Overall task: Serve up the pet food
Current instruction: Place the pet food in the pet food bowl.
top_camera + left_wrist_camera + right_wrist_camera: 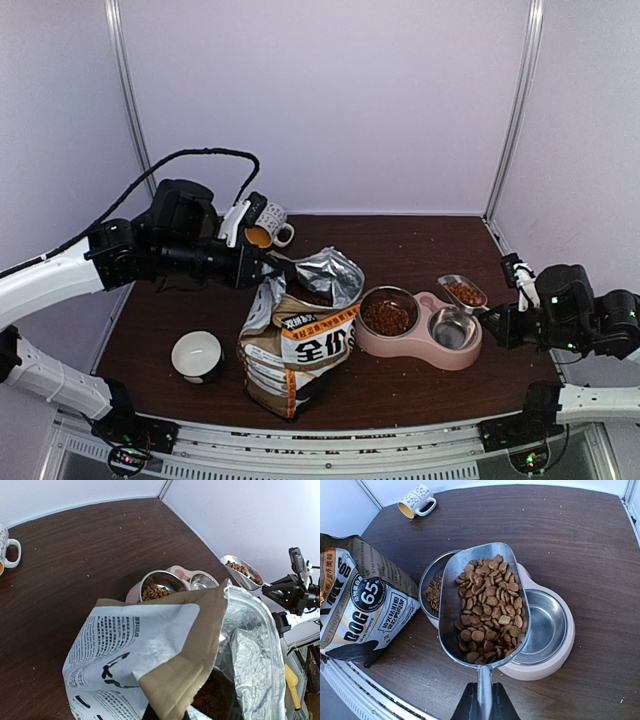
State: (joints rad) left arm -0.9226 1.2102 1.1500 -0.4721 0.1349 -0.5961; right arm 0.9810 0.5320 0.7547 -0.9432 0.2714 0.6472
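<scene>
Pet food (487, 610) fills a steel scoop (451, 585) that hangs level over the pink double bowl (555, 666). My right gripper (484, 702) is shut on the scoop's handle. More kibble lies in the bowl's left cup (386, 318); the right cup (455, 328) holds none. The printed bag (300, 345) stands left of the bowl with its top open, and kibble (212, 700) shows inside against the foil lining. My left gripper (262, 266) is shut on the bag's back rim and holds the mouth open.
A patterned mug (270, 222) lies on its side at the back left of the table. A small white bowl (197, 355) stands near the front left. Loose crumbs dot the dark tabletop. The enclosure wall rises close behind the right arm.
</scene>
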